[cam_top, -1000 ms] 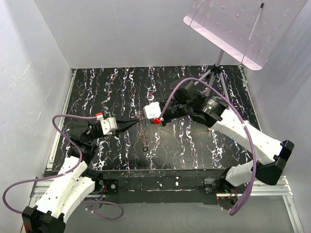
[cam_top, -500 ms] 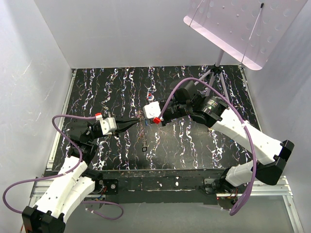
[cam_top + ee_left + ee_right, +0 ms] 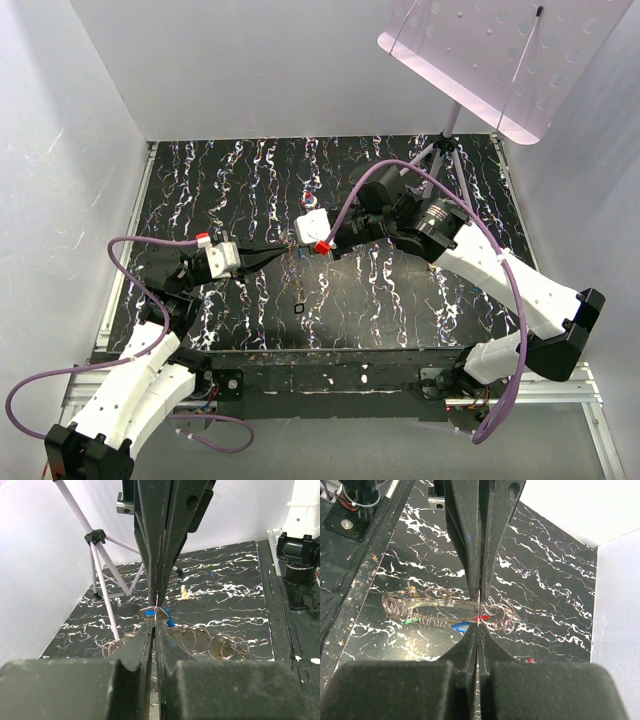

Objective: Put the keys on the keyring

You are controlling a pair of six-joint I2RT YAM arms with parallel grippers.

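1. The keyring (image 3: 157, 605) showed as a thin loop of wire, edge-on, at the middle of the left wrist view. It seemed to sit clear of the table (image 3: 235, 605).
2. A key with a blue cap (image 3: 164, 617) sat at the loop's lower end, touching the fingertips there. I could not tell whether it was already threaded on.
3. In the top view the left hand (image 3: 287, 251) reached in from the lower left with its fingers pressed together. As far as I could see, they were nipping the wire.
4. The right hand (image 3: 299, 240) came in from the upper right, likewise pressed tight, and looked to pinch the opposite side of the same loop.
5. The ring's width therefore lay along the line joining the two sets of tips, from lower left to upper right. Neither hand was nearer, since both were on it. To my eye, the next move depended on holding that line steady while a key was worked along the wire.
6. The other keys (image 3: 481, 617), with red, blue and green caps, lay in a tangle of loose rings (image 3: 440, 605). The tangle stretched from left to right across the right wrist view, just behind the tips. I could not tell whether it rested on the table or hung.
7. Compared with a second earlier, the left hand had hardly stirred. The right wrist had stayed still, and the tips stayed met.
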